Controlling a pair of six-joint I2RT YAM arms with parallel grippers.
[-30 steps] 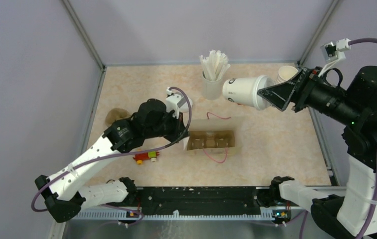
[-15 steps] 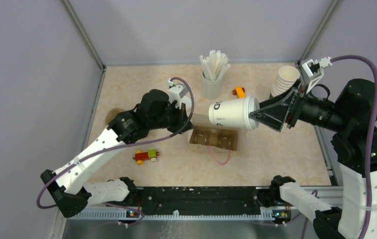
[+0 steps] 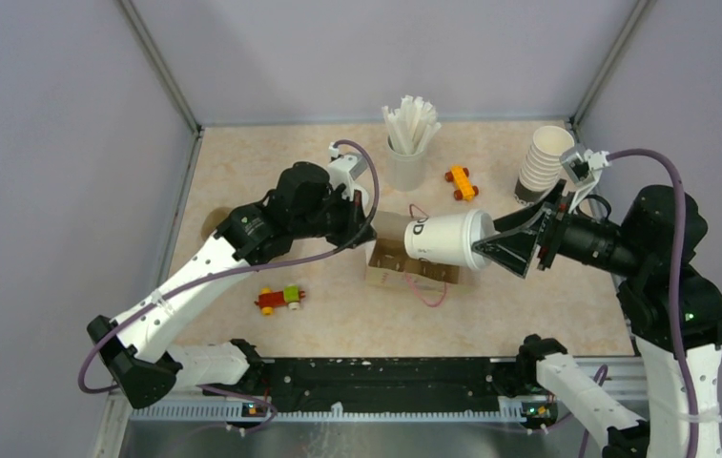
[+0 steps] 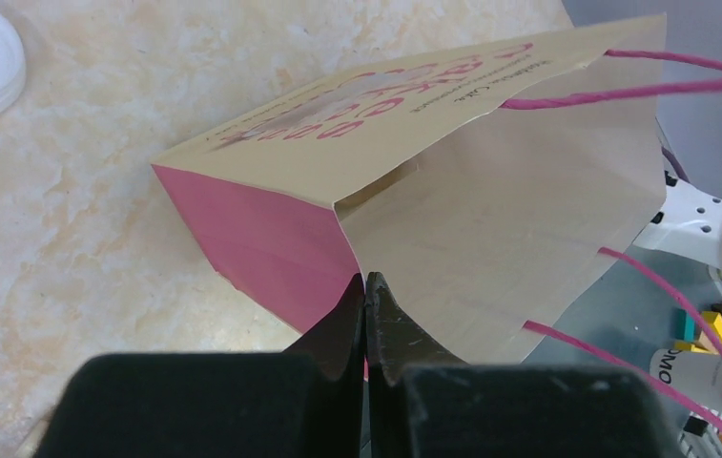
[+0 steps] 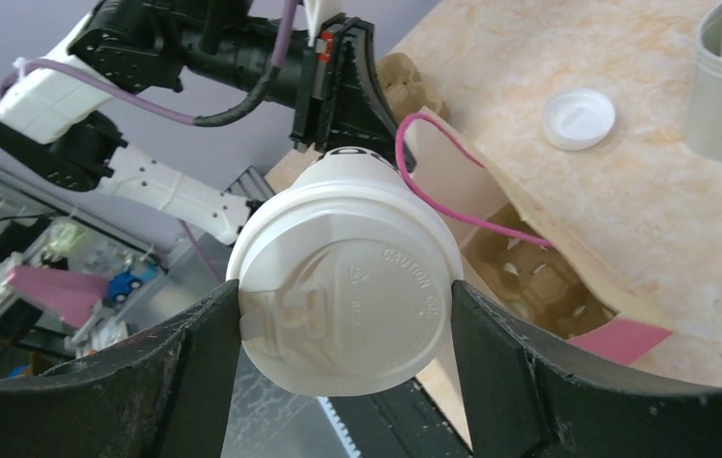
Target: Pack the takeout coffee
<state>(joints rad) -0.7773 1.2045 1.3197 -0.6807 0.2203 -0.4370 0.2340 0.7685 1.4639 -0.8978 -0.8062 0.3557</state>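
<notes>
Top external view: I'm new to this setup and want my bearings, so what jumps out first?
A lidded white cup lies sideways in the right hand, in the air over the open paper bag at mid-table. The left hand is shut on the bag's edge. A stack of plain cups stands at the far right.

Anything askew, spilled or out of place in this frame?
The lidded coffee cup in the right gripper is sideways, lid toward the gripper, over the open paper bag. No spill shows. An orange toy car and a red-green toy car lie nearby.
</notes>
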